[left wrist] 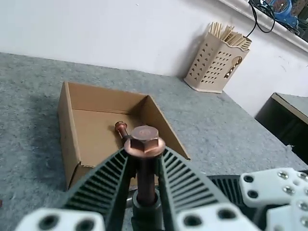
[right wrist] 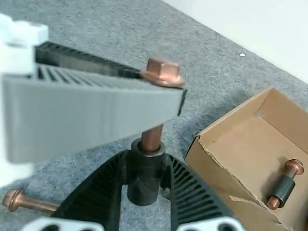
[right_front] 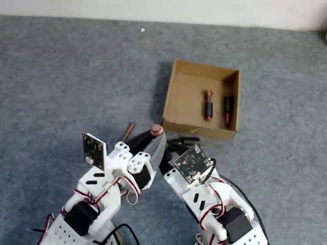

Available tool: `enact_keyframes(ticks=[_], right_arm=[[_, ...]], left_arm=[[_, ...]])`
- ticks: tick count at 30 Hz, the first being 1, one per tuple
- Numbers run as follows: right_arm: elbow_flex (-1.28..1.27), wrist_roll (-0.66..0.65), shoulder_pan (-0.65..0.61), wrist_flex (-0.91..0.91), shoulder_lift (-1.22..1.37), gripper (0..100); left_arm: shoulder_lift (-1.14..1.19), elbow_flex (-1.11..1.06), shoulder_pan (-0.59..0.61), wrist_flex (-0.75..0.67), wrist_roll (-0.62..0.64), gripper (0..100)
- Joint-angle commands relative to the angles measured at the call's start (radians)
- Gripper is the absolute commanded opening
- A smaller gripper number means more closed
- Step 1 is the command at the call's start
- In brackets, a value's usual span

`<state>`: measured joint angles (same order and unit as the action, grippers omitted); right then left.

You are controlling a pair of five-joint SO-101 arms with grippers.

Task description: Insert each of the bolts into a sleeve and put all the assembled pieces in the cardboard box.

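Note:
My left gripper (left wrist: 144,156) is shut on a copper hex-head bolt (left wrist: 144,140), held upright just in front of the cardboard box (right_front: 176,92). The bolt's shaft (right wrist: 152,136) enters the top of a black sleeve (right wrist: 144,179), which my right gripper (right wrist: 144,171) is shut on from below. In the high view both grippers meet at the bolt head (right_front: 157,129) near the box's front left corner. Two assembled pieces (right_front: 208,104) (right_front: 228,109) lie inside the box. A loose bolt (right_front: 127,131) lies on the carpet left of the grippers.
Grey carpet (right_front: 76,76) covers the table. A beige holder with sticks (left wrist: 216,60) stands by the wall behind the box. A dark table edge (left wrist: 291,108) shows to one side.

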<state>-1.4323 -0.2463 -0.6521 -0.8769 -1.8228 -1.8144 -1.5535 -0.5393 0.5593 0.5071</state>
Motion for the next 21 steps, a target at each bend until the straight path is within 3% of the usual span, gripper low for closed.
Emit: enact_keyframes(ticks=[1, 5, 15, 21], right_arm=[[0.059, -0.006, 0.031, 0.045, -0.018, 0.6], [0.058, -0.002, 0.082, 0.094, -0.018, 0.6], [0.045, -0.002, 0.091, 0.096, -0.018, 0.6], [-0.028, -0.002, 0.18, 0.163, -0.018, 0.6]], left_arm=[[0.004, 0.004, -0.01, 0.025, -0.017, 7], [0.004, 0.015, -0.01, 0.1, -0.017, 19], [0.002, 0.03, -0.008, 0.104, -0.017, 17], [0.002, 0.16, -0.008, 0.272, -0.017, 17]])
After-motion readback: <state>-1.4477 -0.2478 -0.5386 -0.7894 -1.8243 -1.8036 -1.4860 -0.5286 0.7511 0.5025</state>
